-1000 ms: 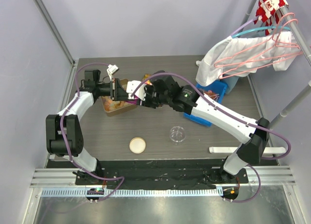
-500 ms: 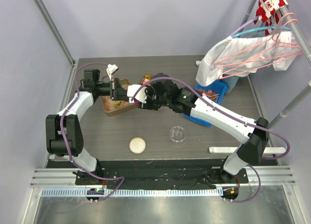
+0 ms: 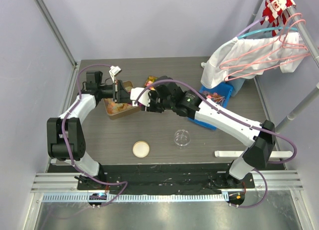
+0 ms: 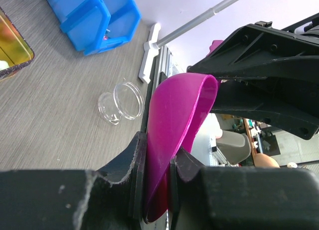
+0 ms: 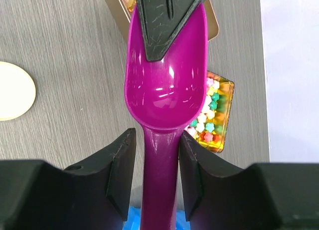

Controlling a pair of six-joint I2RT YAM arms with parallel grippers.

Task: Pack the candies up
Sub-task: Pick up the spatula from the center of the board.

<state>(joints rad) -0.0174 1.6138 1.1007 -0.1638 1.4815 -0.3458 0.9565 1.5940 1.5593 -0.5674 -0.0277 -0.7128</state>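
Observation:
A magenta scoop hangs between both arms above the table. My left gripper is shut on the rim of its empty bowl. My right gripper stands open around the handle, with a narrow gap at each finger. Under the scoop lies a clear yellow box of small star-shaped candies in white, teal, pink and orange. A gold tin with more candies sits below the left gripper, and the right gripper faces it.
A clear round dish and a cream lid lie on the near half of the table. Blue bins stand at the right, under clothes on hangers. A white bar lies at the near right.
My right gripper has come down a little at the scoop's handle, with its jaws narrowing slightly. The left arm has held still with the scoop.

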